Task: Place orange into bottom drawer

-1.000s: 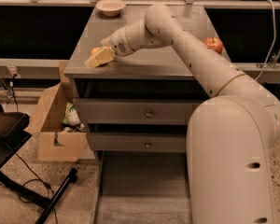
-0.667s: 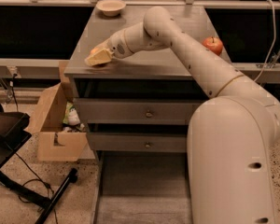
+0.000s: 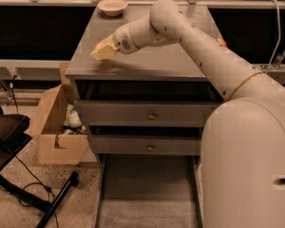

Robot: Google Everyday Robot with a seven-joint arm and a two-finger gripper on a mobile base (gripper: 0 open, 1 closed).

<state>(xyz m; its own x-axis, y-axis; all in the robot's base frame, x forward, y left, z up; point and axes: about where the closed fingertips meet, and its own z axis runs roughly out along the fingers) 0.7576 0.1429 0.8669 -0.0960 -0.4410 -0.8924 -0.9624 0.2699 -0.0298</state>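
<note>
Orange [image 3: 101, 45] pinched tight in gripper [image 3: 102, 54], only a small bit peeking out, just above front left corner of grey cabinet top [image 3: 156, 61]. Bottom drawer [image 3: 147, 194] pulled wide open down by floor. Bowl [image 3: 112, 6] far at back.

The robot's hand [image 3: 104, 52] hovers over the front left corner of the grey surface [image 3: 152, 63], its pale casing covering all but a sliver of the orange [image 3: 101, 45]. The arm hides most of a red fruit [image 3: 222, 42] at the surface's right edge. The open bottom drawer [image 3: 142, 189] runs off the lower edge, its right side behind the robot's body [image 3: 247, 165]. Items in the cardboard box [image 3: 52, 127] are too small to identify.
</note>
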